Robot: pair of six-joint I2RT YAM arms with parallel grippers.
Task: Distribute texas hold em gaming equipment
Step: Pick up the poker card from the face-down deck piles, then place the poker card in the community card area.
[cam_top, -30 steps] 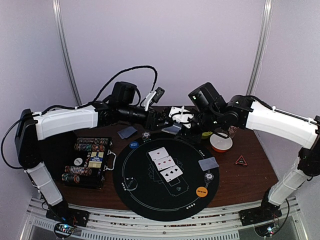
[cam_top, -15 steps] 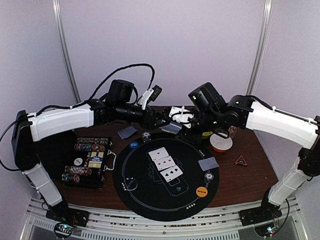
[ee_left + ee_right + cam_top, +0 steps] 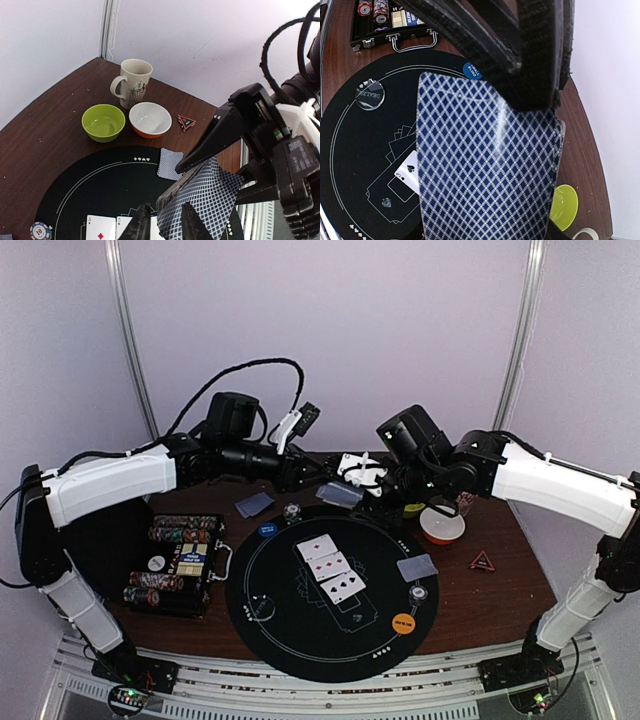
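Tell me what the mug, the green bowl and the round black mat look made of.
The mug looks like glazed ceramic: cream, printed pattern, soft sheen. The green bowl is glossy, plastic or glazed ceramic; highlights leave it open. The round black mat is matte, probably felt or rubber-backed fabric, with white printed lines.

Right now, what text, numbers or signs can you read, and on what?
"SMALL BLIND": blue disc.
"DEALER": clear disc.
"10": poker chip.
"A" with a red diamond: face-up card.
Too blurred to read: orange disc, chip case label.
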